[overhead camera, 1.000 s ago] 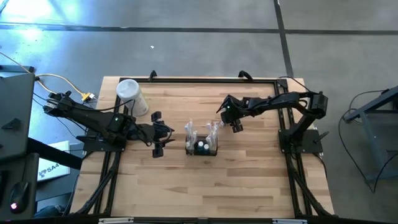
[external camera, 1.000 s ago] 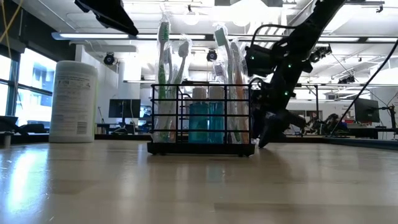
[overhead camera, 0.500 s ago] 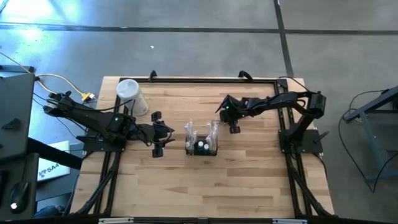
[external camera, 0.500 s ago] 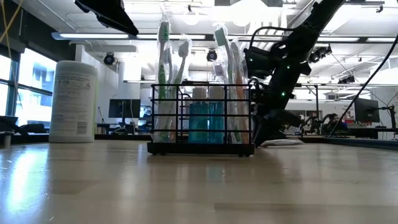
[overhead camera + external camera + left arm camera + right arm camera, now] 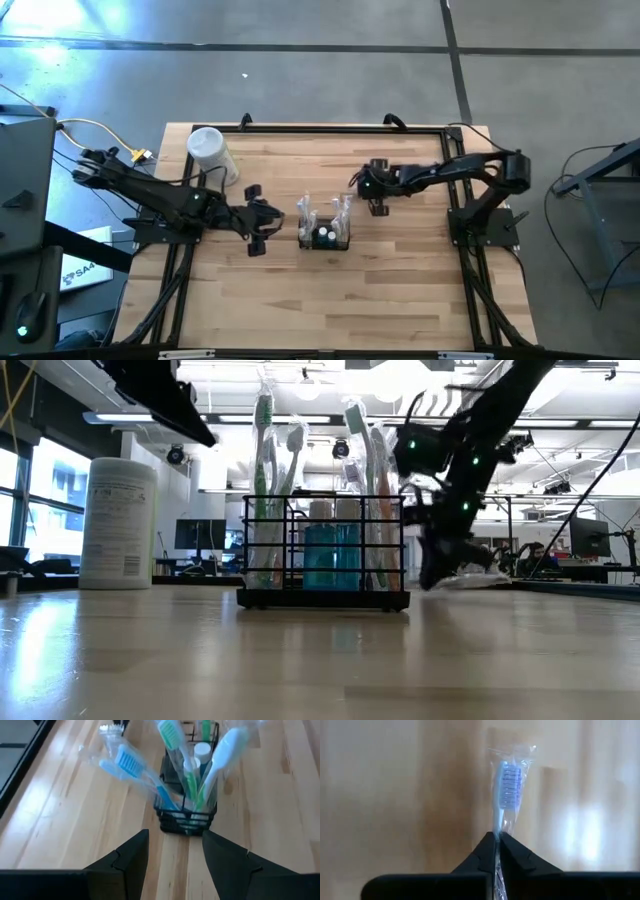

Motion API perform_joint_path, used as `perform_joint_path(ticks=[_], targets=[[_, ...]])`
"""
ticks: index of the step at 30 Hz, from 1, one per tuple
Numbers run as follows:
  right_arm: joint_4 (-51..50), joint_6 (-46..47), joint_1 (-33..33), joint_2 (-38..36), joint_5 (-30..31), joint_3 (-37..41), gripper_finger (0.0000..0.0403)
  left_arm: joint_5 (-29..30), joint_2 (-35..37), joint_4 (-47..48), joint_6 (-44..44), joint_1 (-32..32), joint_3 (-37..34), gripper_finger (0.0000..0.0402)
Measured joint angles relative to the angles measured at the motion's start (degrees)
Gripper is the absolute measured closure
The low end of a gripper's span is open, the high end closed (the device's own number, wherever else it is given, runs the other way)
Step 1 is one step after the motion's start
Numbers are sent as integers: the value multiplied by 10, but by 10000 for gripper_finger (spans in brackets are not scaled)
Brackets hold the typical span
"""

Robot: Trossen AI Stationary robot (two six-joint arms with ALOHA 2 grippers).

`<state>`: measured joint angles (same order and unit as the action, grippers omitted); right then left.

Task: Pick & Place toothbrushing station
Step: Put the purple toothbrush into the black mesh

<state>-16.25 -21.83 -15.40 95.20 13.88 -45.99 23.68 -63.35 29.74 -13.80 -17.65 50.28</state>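
The toothbrushing station, a black wire caddy point(image 5: 324, 236) point(image 5: 325, 550) point(image 5: 186, 818), stands on its base at mid-table. It holds several wrapped toothbrushes point(image 5: 194, 775) and two blue bottles point(image 5: 330, 556). My right gripper point(image 5: 378, 206) point(image 5: 436, 576) point(image 5: 497, 845) is just right of the caddy, shut on a clear-wrapped toothbrush point(image 5: 507, 785) with bluish bristles. My left gripper point(image 5: 262, 222) point(image 5: 175, 855) hovers open just left of the caddy, with nothing between its fingers. My right gripper pinches the wrapped toothbrush by its handle point(image 5: 498, 831) between its two fingers. The head end point(image 5: 508, 775) reaches out past the fingertips. The fingers slant down from above. In the low view the wrapped brush point(image 5: 476, 578) lies almost level, close over the table.
A white cylindrical container point(image 5: 212, 155) point(image 5: 118, 524) stands at the table's far left. Bare wooden tabletop point(image 5: 330, 300) spreads along the near side. The black table frame point(image 5: 320, 128) runs along the far edge.
My right gripper has shut on the wrapped toothbrush beside the caddy, and the brush, which lay flat on the table, now sits slightly raised. The right forearm has come down more level. My left arm has shifted a little and stays open.
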Motion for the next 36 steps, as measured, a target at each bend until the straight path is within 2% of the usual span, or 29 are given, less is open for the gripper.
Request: perform_joint_path(ticks=[5,10,15,20,24,28,32,36], targets=[[-39,32,45,-76,122,-3,398,0,-7,-29,-11,0,0,219],[-71,59,96,-169,215,-3,399,0,-4,-59,-11,0,0,219],[-87,85,176,-270,323,-3,400,-3,-3,-91,-11,0,0,219],[-72,101,272,-360,396,-3,401,-4,-2,-128,6,0,0,219],[-30,110,357,-407,432,-3,401,-1,3,-193,76,-10,0,219],[25,100,430,-426,438,-4,400,2,11,-296,168,-35,1,219],[114,69,487,-417,423,-4,400,3,12,-379,243,-60,1,219],[232,51,516,-389,367,-4,400,0,13,-425,240,-65,1,219]])
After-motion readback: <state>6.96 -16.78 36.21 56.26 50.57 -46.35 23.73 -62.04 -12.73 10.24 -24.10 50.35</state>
